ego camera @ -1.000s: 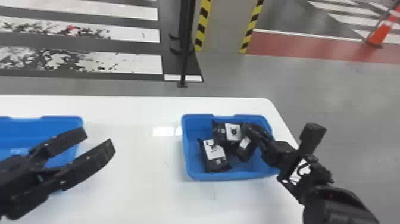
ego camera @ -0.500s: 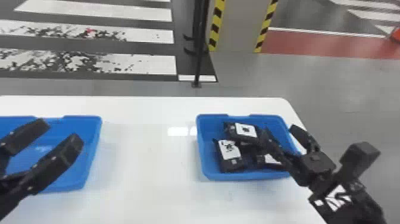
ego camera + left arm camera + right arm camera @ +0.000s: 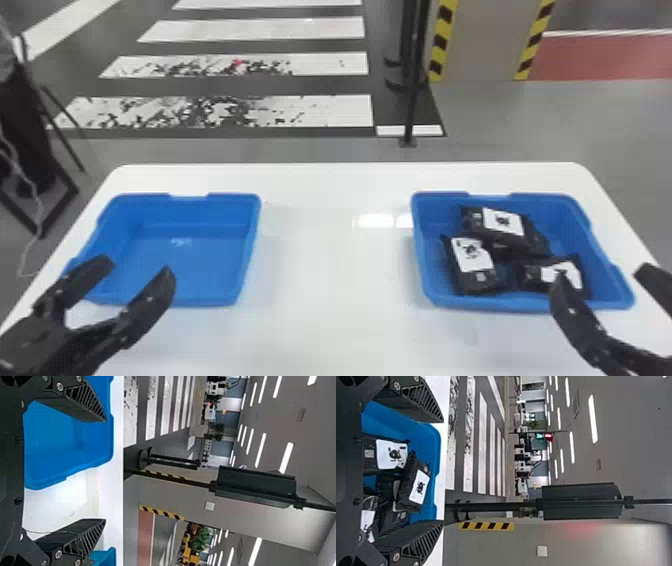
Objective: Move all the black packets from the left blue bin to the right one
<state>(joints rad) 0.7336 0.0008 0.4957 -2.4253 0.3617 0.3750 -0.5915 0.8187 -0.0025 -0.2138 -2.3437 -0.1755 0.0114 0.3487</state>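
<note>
The left gripper stands wide, its two fingers well parted, and the left blue bin lies just ahead of it, the bin's near side partly behind the fingertips in the head view. The right gripper is wide too, with the near part of the right blue bin behind its left finger and its other finger out to the right of that bin. The black packets lie in the right blue bin, ahead of the right gripper and to its left. Closest to the gripper is a packet with a white label, partly behind the left fingertip; whether they touch I cannot tell. Farther left is a slanted packet, and beyond both, farthest from the gripper, a tilted packet leans over more black wrapping. Both bins sit on the white table, which stretches between the two grippers and out ahead of them.
</note>
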